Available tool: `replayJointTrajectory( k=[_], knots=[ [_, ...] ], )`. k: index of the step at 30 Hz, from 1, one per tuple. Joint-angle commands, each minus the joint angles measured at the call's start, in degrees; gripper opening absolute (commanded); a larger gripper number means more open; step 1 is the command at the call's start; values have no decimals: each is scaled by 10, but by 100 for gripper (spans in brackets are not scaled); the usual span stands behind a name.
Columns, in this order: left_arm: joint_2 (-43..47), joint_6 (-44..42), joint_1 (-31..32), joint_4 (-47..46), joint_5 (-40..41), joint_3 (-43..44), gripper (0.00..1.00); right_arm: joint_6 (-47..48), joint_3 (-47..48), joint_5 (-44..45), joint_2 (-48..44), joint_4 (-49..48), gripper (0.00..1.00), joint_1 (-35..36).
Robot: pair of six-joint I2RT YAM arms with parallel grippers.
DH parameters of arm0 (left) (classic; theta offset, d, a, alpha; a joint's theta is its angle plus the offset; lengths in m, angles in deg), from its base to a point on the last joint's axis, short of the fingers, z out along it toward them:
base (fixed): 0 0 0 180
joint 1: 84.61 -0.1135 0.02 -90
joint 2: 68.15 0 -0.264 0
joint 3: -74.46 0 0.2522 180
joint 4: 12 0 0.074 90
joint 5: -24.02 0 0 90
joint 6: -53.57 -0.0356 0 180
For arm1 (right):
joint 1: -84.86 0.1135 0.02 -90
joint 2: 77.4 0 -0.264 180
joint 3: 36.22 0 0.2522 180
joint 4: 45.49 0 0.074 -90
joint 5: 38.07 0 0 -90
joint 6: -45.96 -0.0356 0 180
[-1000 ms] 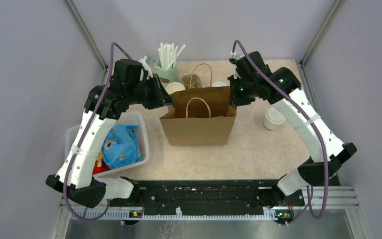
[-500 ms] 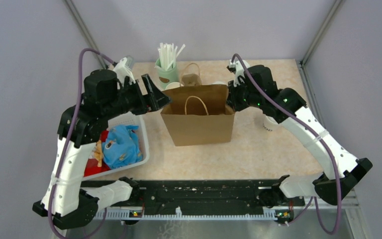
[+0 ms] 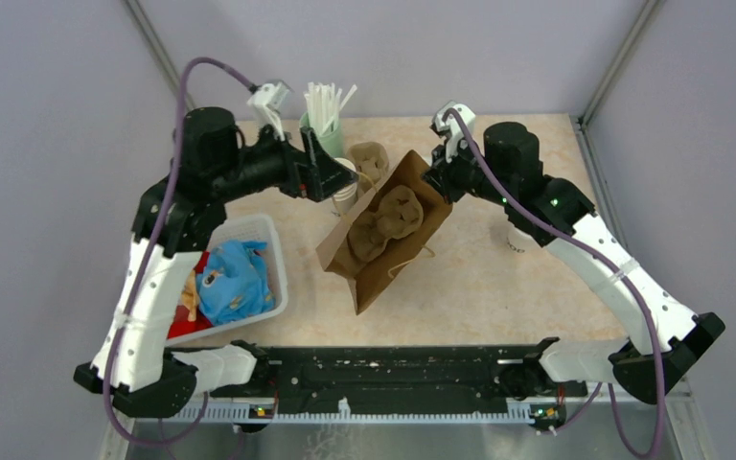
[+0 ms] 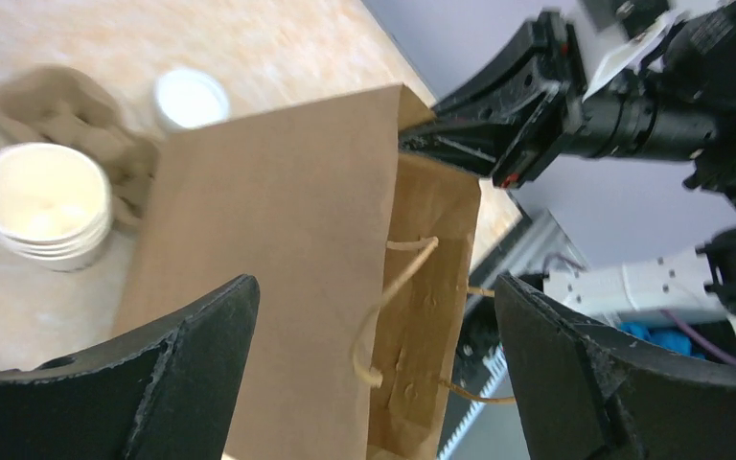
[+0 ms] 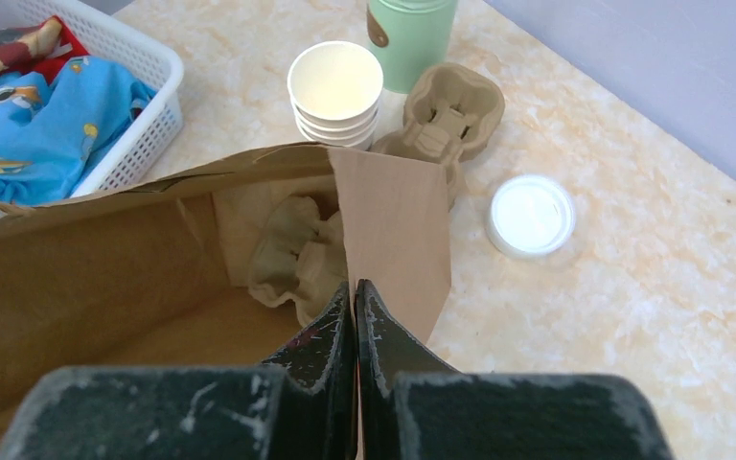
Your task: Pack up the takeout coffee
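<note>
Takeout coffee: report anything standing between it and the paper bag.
Nothing loose lies on the table between the takeout coffee and the paper bag. The right arm passes over the cup, partly hiding it, and the right gripper has its jaws shut on the bag's rim. A pulp carrier sits inside the bag.

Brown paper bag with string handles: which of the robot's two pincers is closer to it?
Right. The right pincer is shut on the brown paper bag's rim, touching it. The left pincer hangs open short of its opposite side, not touching.
</note>
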Motion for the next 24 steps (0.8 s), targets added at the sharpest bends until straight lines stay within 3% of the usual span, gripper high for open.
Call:
replayJointTrajectory(
  k=[1, 4, 5, 6, 9, 10, 12, 17, 18, 21, 24],
  knots=[
    [-3, 22, -1, -138, -155, -83, 98, 12, -15, -29, -27, -39, 0, 0],
    [-14, 42, 0, -164, -160, -108, 92, 12, -37, -38, -39, -56, 0, 0],
    [-22, 43, 0, -163, -168, -110, 86, 12, -42, -38, -42, -60, 0, 0],
    [-29, 43, 0, -160, -175, -115, 75, 12, -47, -39, -43, -62, 0, -1],
    [-43, 39, 0, -150, -193, -119, 28, 15, -55, -46, -42, -65, 0, 0],
    [-44, 42, 1, -150, -201, -120, 16, 14, -57, -43, -42, -68, 0, -1],
    [-41, 55, 5, -164, -215, -123, 1, 9, -57, -27, -39, -67, 0, 0],
    [-18, 177, 30, -292, -271, -188, 0, -26, -36, 52, -25, -24, 2, 0],
    [-11, 211, 41, -330, -274, -209, 0, -36, -27, 75, -22, -5, 8, 0],
    [11, 255, 69, -389, -232, -255, 0, -118, 24, 185, -1, 106, 51, 0],
    [23, 259, 68, -339, -151, -274, 0, -231, 166, 237, 57, 314, 69, 0]
  ],
)
